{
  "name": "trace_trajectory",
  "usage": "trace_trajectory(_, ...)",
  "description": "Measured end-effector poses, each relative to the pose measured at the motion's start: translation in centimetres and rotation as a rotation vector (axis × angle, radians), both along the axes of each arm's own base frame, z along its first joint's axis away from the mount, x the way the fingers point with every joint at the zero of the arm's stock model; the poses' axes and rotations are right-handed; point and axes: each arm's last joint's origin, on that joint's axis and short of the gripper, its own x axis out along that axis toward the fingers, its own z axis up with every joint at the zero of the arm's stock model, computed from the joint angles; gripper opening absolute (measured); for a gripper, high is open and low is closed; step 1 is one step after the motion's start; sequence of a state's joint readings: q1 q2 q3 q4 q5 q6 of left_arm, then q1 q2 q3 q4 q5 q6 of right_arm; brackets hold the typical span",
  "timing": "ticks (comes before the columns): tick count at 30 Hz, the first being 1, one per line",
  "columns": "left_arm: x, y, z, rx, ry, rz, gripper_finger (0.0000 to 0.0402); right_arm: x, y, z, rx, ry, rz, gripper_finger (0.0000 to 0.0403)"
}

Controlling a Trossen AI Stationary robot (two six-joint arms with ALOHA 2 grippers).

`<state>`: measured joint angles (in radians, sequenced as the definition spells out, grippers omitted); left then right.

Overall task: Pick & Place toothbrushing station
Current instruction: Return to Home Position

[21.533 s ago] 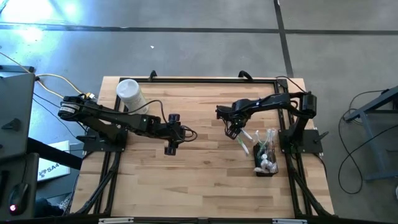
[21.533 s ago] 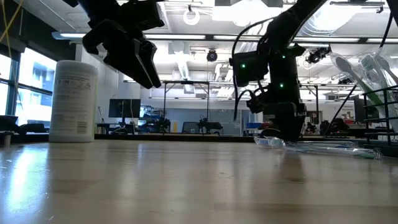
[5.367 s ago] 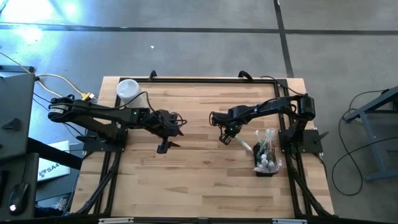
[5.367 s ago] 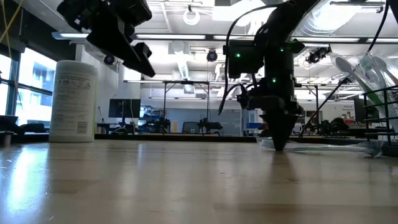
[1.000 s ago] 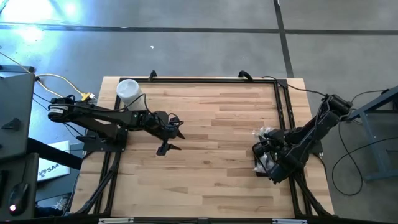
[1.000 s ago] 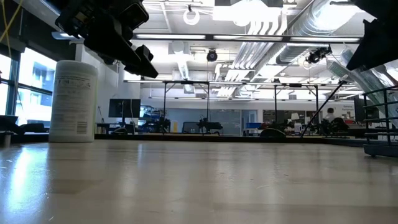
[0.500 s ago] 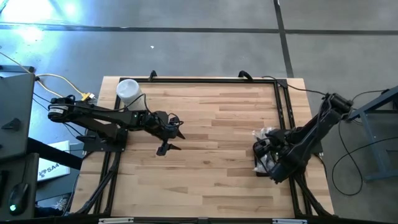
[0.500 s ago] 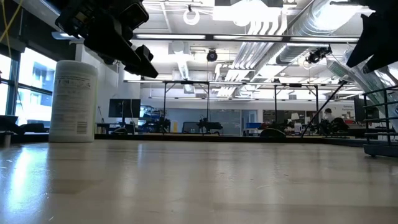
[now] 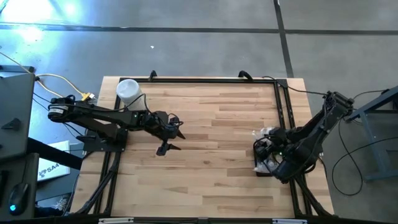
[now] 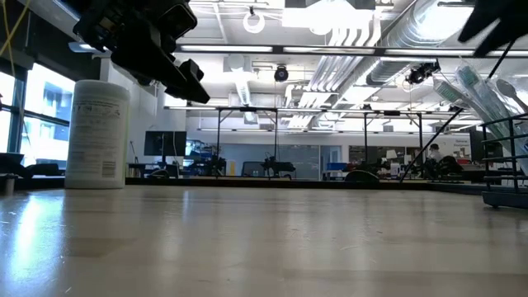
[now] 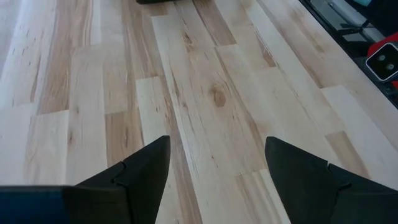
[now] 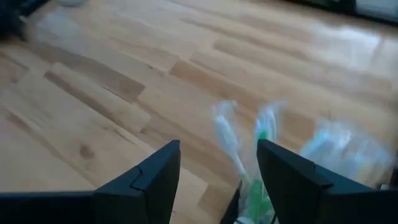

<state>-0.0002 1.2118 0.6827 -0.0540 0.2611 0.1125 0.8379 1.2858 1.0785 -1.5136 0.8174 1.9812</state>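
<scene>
- Right gripper [image 9: 273,159]: drawn back from mid-table to the right edge, now above the holder [image 10: 505,199]; fingers apart, empty.
- Left gripper [image 9: 169,142]: turned and shifted slightly, still left of centre; fingers apart, empty.
- Holder: one.
- Toothbrushes [image 10: 477,87]: standing tilted in the holder; number unclear.
- White canister [image 9: 129,91]: one, left corner.

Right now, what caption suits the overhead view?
Left gripper open over the table; right gripper open above the holder of toothbrushes near its right edge.
</scene>
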Motion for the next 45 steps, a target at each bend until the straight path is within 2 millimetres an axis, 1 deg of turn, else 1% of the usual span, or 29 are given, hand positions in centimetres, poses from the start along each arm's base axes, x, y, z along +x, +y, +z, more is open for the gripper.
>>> trace_trajectory(6, -0.5, 0.0, 0.8, 0.013, -0.035, 0.002, 0.026, 0.4, 0.1, 3.3, -0.133, -0.046, 0.124, 0.0205)
trace_trajectory(10, -0.8, 0.2, 1.4, 0.024, -0.058, 0.063, 0.026, 0.6, 0.1, 4.9, -0.241, -0.064, 0.211, 0.0205)
trace_trajectory(13, -0.9, 0.2, 1.5, 0.023, -0.062, 0.068, 0.026, 0.6, 0.0, 5.5, -0.283, -0.062, 0.244, 0.0205)
trace_trajectory(18, -0.8, 0.2, 1.7, 0.027, -0.084, 0.076, 0.026, 0.7, -1.0, 5.8, -0.308, -0.021, 0.243, 0.0204)
trace_trajectory(21, -0.6, 0.5, 2.0, 0.075, -0.115, 0.161, 0.026, 0.4, -1.3, 6.1, -0.287, 0.024, 0.29, 0.0197)
trace_trajectory(23, -0.6, 0.7, 1.9, 0.096, -0.11, 0.242, 0.026, 0.1, -1.6, 6.4, -0.289, 0.032, 0.32, 0.0181)
trace_trajectory(25, -0.7, 0.9, 1.9, 0.059, -0.094, 0.308, 0.026, -0.2, -2.0, 6.8, -0.318, 0.027, 0.34, 0.0153)
trace_trajectory(27, -0.5, 0.9, 1.8, 0.034, -0.092, 0.322, 0.026, -0.7, -2.5, 7.3, -0.366, 0.019, 0.362, 0.0113)
trace_trajectory(29, -0.5, 0.8, 1.7, 0.047, -0.092, 0.314, 0.0259, -1.3, -3.3, 8.0, -0.412, -0.003, 0.376, 0.0063)
trace_trajectory(30, -0.5, 0.8, 1.8, 0.059, -0.102, 0.307, 0.0257, -1.8, -3.8, 8.3, -0.433, -0.022, 0.377, 0.0036)
trace_trajectory(31, -0.5, 0.9, 1.9, 0.068, -0.112, 0.305, 0.0252, -2.3, -4.4, 8.8, -0.453, -0.051, 0.368, 0.0018)
trace_trajectory(34, -0.8, 1.0, 2.2, 0.091, -0.118, 0.34, 0.0219, -4.0, -6.4, 10.0, -0.517, -0.127, 0.33, 0.0006)
trace_trajectory(36, -1.2, 1.0, 2.3, 0.112, -0.103, 0.346, 0.0181, -5.2, -7.6, 10.6, -0.52, -0.153, 0.331, 0.0003)
trace_trajectory(38, -1.9, 1.1, 2.5, 0.157, -0.083, 0.36, 0.0129, -6.4, -8.8, 10.7, -0.512, -0.184, 0.327, 0.0002)
trace_trajectory(41, -3.3, 1.3, 3.2, 0.22, -0.075, 0.397, 0.0037, -8.2, -10.6, 10.3, -0.501, -0.244, 0.301, 0.0002)
trace_trajectory(42, -3.7, 1.3, 3.6, 0.227, -0.087, 0.403, 0.0019, -8.7, -11.1, 10.0, -0.494, -0.261, 0.3, 0.0002)
trace_trajectory(43, -4.2, 1.5, 4.0, 0.23, -0.111, 0.408, 0.0013, -9.3, -11.6, 9.7, -0.485, -0.282, 0.301, 0.0002)
trace_trajectory(45, -5.2, 1.8, 4.9, 0.233, -0.148, 0.408, 0.0015, -10.2, -12.4, 8.7, -0.469, -0.339, 0.301, 0.0002)
